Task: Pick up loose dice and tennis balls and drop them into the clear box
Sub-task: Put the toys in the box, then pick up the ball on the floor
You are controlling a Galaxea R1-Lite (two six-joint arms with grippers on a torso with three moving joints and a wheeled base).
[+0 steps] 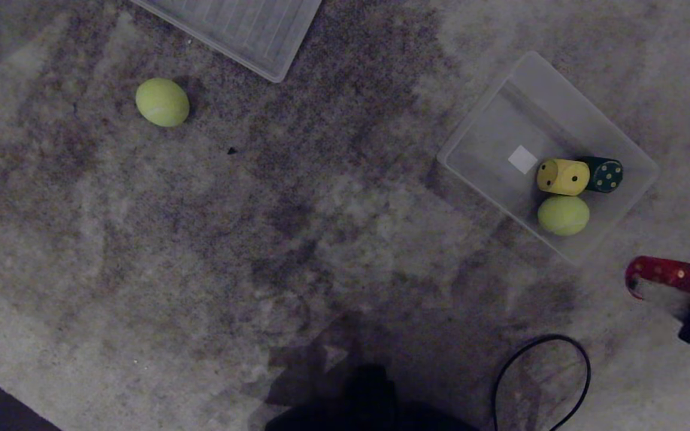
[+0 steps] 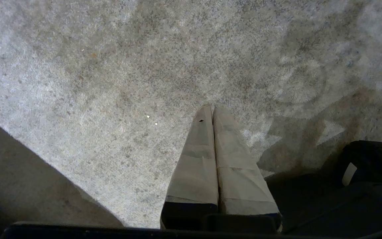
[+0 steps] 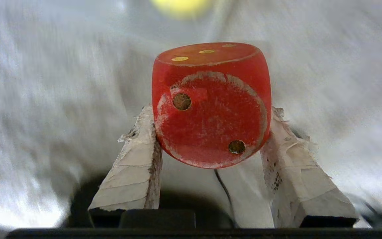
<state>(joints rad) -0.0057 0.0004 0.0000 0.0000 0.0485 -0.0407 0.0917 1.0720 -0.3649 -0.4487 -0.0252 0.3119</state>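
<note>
My right gripper (image 3: pixel 211 114) is shut on a red die (image 3: pixel 211 103) with gold dots, held off the carpet between the taped fingers. In the head view this die (image 1: pixel 662 273) and the right gripper (image 1: pixel 661 284) hang at the lower right, just outside the clear box's (image 1: pixel 486 105) near corner. Inside the box lie a yellow die (image 1: pixel 562 177), a dark green die (image 1: pixel 604 173) and a tennis ball (image 1: pixel 563 215). A second tennis ball (image 1: pixel 162 102) lies loose on the carpet at the upper left. My left gripper (image 2: pixel 213 108) is shut with nothing in it, parked over bare carpet.
A ribbed translucent lid (image 1: pixel 243 24) lies at the top edge. A black cable loop (image 1: pixel 584 359) lies on the carpet near the bottom right, below the held die. The robot's dark base (image 1: pixel 369 401) shows at the bottom centre.
</note>
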